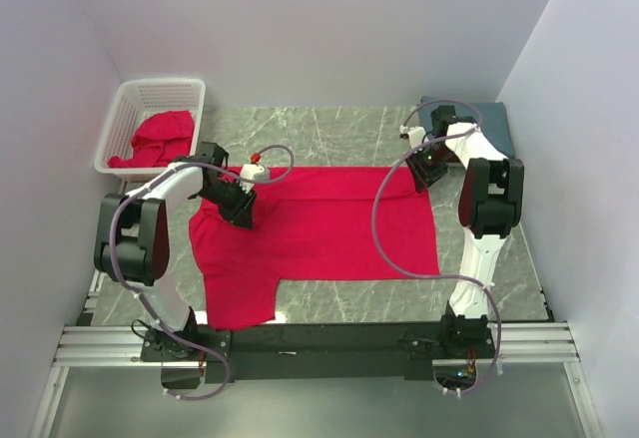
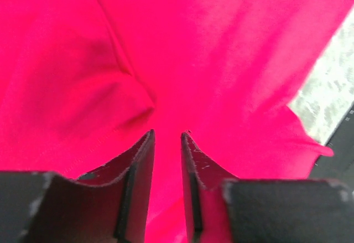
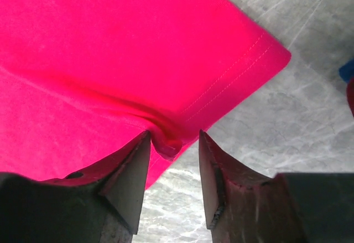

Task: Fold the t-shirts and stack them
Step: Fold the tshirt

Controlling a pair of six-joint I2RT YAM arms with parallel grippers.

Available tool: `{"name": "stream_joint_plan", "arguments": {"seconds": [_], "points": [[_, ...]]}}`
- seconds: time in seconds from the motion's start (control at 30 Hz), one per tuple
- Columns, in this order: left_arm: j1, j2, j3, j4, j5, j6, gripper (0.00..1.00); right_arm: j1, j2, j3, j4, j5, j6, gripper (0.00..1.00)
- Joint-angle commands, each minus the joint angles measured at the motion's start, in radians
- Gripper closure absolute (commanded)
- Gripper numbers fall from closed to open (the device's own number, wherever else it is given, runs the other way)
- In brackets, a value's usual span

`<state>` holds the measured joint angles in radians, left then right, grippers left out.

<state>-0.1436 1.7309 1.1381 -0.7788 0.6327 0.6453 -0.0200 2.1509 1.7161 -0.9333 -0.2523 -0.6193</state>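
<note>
A bright red t-shirt [image 1: 329, 228] lies spread flat on the marble table, one sleeve hanging toward the near edge. My left gripper [image 1: 241, 216] hovers low over its left shoulder area; in the left wrist view the gripper [image 2: 167, 135] is open by a narrow gap, with only rumpled red t-shirt [image 2: 221, 60] beyond. My right gripper [image 1: 423, 177] is at the shirt's far right corner. Seen from the wrist, that gripper [image 3: 174, 135] stands open, a small pinched fold of the hem [image 3: 168, 146] resting against the left finger. More red t-shirts [image 1: 155, 141] lie crumpled in part of the basket. A teal-blue t-shirt [image 1: 491, 119] lies far right.
The white lattice basket [image 1: 128, 107] stands at the far left corner against the wall. Pale walls close in on both sides and the back. A black rail [image 1: 329, 338] with the arm bases runs along the near edge. Grey cables loop over the shirt's right half.
</note>
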Motion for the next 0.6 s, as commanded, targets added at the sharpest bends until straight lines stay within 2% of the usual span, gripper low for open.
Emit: {"name": "stream_joint_plan", "arguments": {"seconds": [0.0,0.07,0.17,0.2,0.27,0.43,0.57], "points": [[-0.001,-0.080,0.009,-0.065,0.053,0.024,0.70,-0.001,-0.063,0.051,-0.039,-0.030,-0.010,0.50],[0.001,-0.106,-0.006,-0.027,0.021,-0.013,0.69,0.000,-0.057,0.080,-0.056,-0.048,0.004,0.49],[0.002,-0.139,-0.041,0.047,-0.066,-0.065,0.62,0.008,-0.049,0.102,-0.068,-0.074,0.042,0.53],[0.002,-0.142,-0.046,0.076,-0.077,-0.071,0.56,0.015,-0.040,0.106,-0.073,-0.077,0.050,0.59],[-0.002,-0.136,-0.051,0.110,-0.105,-0.110,0.52,0.015,-0.033,0.108,-0.078,-0.085,0.070,0.64],[-0.037,-0.100,-0.046,0.193,-0.171,-0.145,0.43,0.015,-0.008,0.097,-0.068,-0.113,0.118,0.64],[-0.057,-0.054,-0.014,0.207,-0.179,-0.153,0.42,0.015,0.004,0.077,-0.062,-0.117,0.135,0.64]]}}
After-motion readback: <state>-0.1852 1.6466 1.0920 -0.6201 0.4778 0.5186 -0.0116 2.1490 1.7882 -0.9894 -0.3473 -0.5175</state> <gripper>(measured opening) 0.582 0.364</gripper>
